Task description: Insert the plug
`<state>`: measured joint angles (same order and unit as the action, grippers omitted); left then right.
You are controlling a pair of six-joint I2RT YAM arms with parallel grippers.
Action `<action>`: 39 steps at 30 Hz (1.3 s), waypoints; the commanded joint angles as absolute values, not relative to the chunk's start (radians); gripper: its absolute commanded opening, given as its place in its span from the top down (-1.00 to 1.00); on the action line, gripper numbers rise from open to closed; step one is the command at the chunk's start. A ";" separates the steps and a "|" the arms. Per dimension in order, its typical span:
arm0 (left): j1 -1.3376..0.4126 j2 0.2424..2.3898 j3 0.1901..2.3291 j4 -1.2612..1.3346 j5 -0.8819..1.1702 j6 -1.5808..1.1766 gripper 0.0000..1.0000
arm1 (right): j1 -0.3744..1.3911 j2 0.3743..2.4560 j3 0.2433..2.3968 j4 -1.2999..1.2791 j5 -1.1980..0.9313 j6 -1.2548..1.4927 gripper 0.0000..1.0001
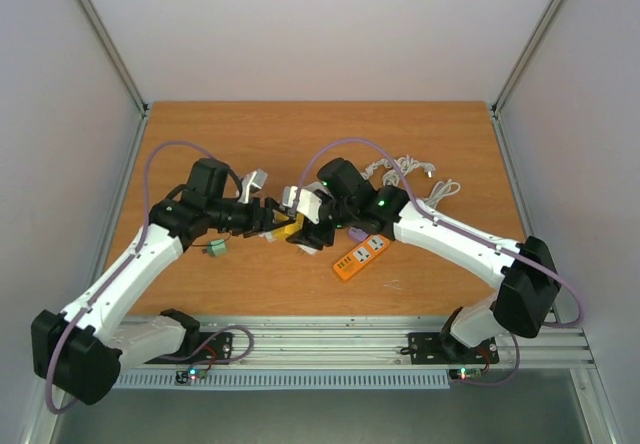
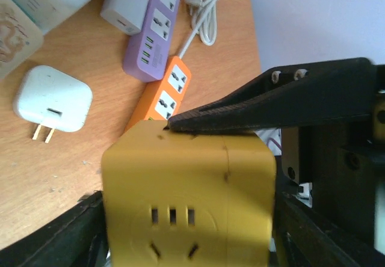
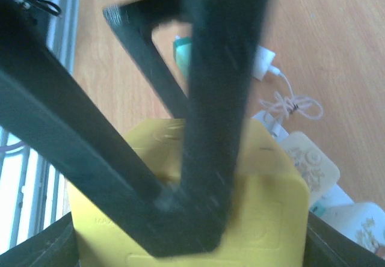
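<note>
The left arm (image 1: 135, 264) and right arm (image 1: 460, 239) share white links, black joints, looping purple cables (image 1: 165, 149) and green lights (image 1: 380, 204).

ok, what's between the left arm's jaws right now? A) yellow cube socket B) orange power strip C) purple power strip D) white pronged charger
A: in the left wrist view the yellow cube socket fills the gap between the left gripper's jaws, while the orange power strip, purple power strip and white pronged charger lie on the table beyond.
</note>
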<state>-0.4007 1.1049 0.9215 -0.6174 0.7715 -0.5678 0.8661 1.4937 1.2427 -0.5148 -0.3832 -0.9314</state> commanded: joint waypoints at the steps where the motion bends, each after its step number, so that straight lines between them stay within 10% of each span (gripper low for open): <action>1: -0.407 0.992 0.952 -0.616 0.563 -0.516 -0.59 | 0.839 1.426 1.160 -0.427 -0.338 -0.848 0.29; 10: -0.405 0.773 1.033 -0.725 0.032 -0.476 -0.88 | 0.619 1.286 1.021 -0.456 -0.295 -0.595 0.32; 39: -0.407 0.711 0.908 -0.571 0.031 -0.345 -0.99 | 0.166 1.646 1.404 -0.997 -0.404 -0.994 0.35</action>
<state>-0.4072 0.7006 0.9142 -0.6296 0.0330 -0.3611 0.2359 1.6234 1.3182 -0.9073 -0.2981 -0.8543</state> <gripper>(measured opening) 0.994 0.658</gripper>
